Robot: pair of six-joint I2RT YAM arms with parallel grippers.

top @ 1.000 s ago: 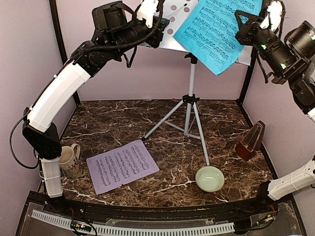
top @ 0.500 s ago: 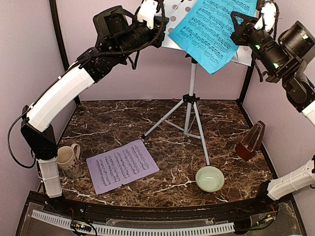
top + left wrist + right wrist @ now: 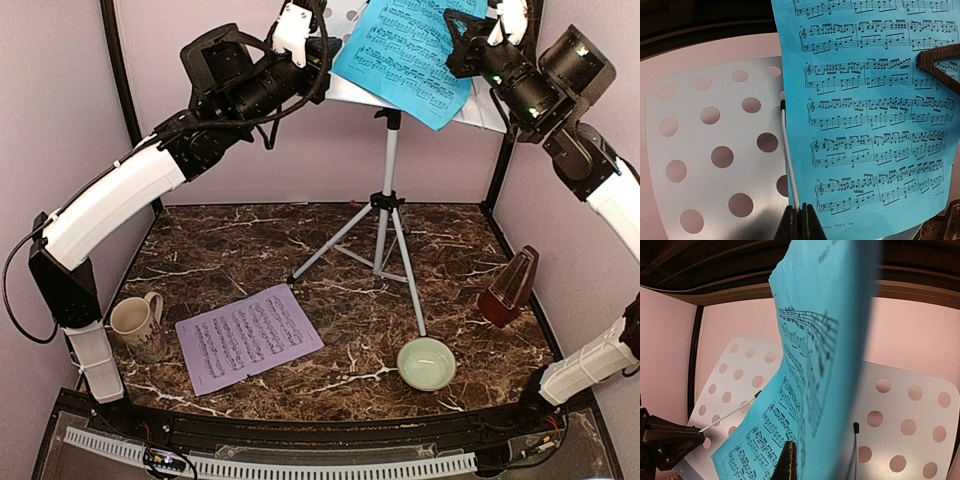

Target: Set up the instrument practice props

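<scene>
Since right gripper (image 3: pixel 792 460), clamped on blue sheet (image 3: pixel 400 50), slid it left over desk (image 3: pixel 705 187) up top (left gripper (image 3: pixel 800 222) pinches retainer wire (image 3: pixel 788 160)), seating's next imo.

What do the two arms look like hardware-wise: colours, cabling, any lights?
They match: white tubular links between chunky black joint housings, with a small white piece at each wrist. The left arm has a loose black cable looping out near its base and more cabling along the wrist. The right arm shows small green lights on its black wrist housing. The jaws are dark open triangular frames.
</scene>
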